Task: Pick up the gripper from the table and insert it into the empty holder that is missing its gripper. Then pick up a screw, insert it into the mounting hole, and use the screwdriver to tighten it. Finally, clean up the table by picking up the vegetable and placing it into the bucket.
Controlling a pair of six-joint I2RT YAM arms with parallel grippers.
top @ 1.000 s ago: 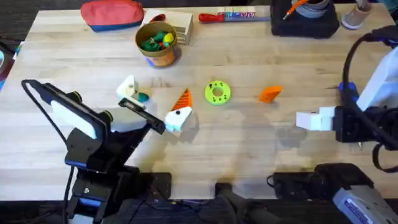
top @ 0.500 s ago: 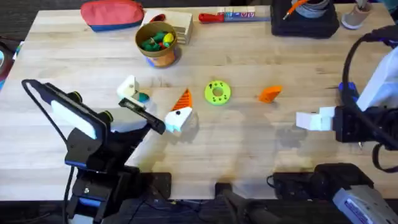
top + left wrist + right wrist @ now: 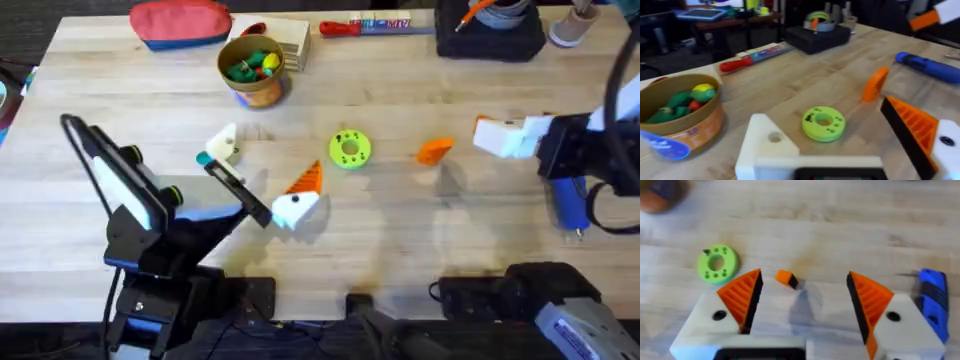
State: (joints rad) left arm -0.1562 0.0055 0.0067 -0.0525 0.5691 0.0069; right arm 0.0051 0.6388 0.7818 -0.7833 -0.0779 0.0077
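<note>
1. Left gripper near the tabletop's front edge: one orange pad fitted, the other mount, the holder, bare; spread wide, gripping nothing.
2. Right gripper toward the right edge: fingers well apart, nothing between them, hovering just beside the orange wedge lying mid-tabletop.
3. First step in hand: picking up that wedge. Next, probably: lower, straddle, close.
4. Screwdriver by the right edge; bucket near the far edge.

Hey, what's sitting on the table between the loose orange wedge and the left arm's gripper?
The lime-green disc with holes lies between the orange wedge and the left gripper, clearest in the overhead view; around it the wooden table is bare.
</note>
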